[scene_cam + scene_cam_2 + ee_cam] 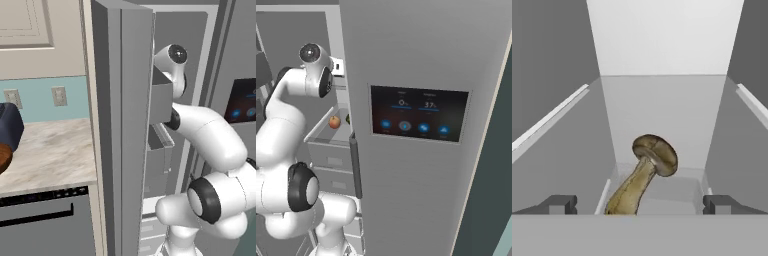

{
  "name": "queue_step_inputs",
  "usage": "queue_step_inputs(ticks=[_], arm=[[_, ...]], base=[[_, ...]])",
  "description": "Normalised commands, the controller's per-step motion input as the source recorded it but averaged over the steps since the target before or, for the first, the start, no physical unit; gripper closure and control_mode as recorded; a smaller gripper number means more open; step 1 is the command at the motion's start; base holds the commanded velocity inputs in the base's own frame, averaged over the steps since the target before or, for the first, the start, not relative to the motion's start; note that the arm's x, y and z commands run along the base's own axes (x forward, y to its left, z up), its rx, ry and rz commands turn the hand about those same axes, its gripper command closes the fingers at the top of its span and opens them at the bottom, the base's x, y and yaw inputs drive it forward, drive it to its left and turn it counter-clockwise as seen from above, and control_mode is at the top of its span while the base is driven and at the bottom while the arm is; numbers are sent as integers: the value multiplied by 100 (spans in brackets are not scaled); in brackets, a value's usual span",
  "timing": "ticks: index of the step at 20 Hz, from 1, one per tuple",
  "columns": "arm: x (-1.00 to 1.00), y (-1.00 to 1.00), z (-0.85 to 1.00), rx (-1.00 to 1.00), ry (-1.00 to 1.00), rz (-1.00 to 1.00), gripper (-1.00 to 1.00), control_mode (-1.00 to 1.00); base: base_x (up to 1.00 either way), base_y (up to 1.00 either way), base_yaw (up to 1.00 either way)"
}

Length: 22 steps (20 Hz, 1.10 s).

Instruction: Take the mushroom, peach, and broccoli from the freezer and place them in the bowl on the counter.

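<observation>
The white arm [210,135] rises from the base, folds at a dark elbow joint and reaches up and forward, its wrist [315,67] bent so the hand points away from the base cameras. In the hand view the gripper [639,204] has its two dark fingertips [559,204] set wide apart at either side, level with each other, with nothing clamped between them. From the right, the forearm [278,107] climbs steeply to the wrist, and the upper links bunch low near the base.
</observation>
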Motion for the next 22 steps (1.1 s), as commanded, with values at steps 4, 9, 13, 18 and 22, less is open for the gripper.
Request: queue_step_inputs(ticks=[4, 9, 13, 18, 22], arm=[[31, 6, 0, 0, 0, 0, -100, -100], [31, 2, 0, 0, 0, 0, -100, -100], [26, 0, 0, 0, 0, 0, -100, -100], [17, 0, -3, 0, 0, 0, -100, -100], [11, 0, -13, 0, 0, 0, -100, -100]], base=[[0, 0, 0], [0, 0, 0], [0, 0, 0], [0, 0, 0], [0, 0, 0]])
